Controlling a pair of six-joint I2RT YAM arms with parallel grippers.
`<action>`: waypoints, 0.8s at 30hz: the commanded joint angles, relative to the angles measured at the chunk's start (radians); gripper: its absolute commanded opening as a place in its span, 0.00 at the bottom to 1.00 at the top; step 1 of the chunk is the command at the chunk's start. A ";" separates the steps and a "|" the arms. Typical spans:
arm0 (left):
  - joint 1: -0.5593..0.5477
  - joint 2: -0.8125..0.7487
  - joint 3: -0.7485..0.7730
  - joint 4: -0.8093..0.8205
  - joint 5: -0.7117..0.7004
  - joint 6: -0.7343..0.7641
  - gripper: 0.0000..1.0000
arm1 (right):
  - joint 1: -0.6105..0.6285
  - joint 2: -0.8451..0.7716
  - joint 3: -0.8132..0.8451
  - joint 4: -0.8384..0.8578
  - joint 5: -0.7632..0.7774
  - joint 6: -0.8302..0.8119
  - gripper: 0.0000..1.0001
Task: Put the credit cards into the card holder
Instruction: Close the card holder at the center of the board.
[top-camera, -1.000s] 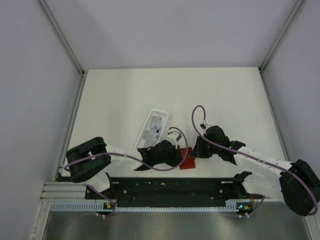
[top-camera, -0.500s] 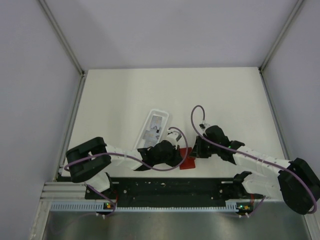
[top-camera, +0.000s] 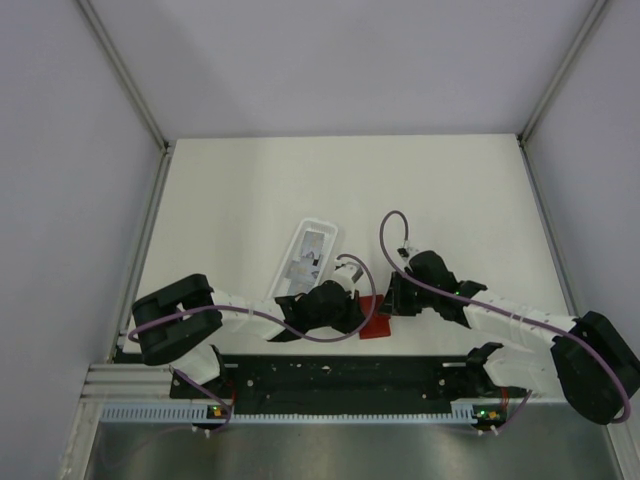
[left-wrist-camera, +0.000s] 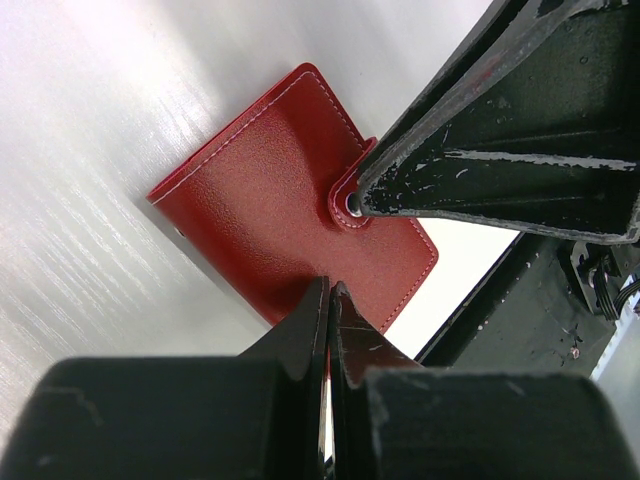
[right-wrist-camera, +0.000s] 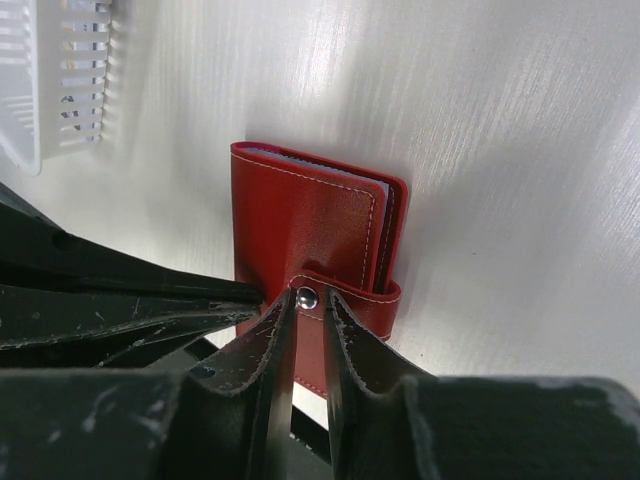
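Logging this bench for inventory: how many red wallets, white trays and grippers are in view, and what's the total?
Red card holder: 1
White slotted tray: 1
Grippers: 2 (left gripper, right gripper)
Total: 4

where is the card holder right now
The card holder lies closed at lower centre of the top view, between the left claw and the right claw, right of the white tray.

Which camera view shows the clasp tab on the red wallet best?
Right wrist view: the small red leather-like wallet's clasp tab and metal snap show clearly, close up. In the left wrist view a right gripper finger overlaps the tab; the top view shows only a red patch.
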 joint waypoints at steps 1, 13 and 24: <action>0.002 -0.010 -0.019 -0.003 0.000 0.004 0.00 | -0.004 0.011 0.038 0.039 -0.004 -0.010 0.17; 0.002 -0.008 -0.019 0.000 0.000 0.002 0.00 | -0.001 0.028 0.040 0.036 -0.007 -0.021 0.18; 0.002 -0.003 -0.019 0.000 0.002 0.001 0.00 | 0.051 0.076 0.077 -0.013 0.037 -0.047 0.20</action>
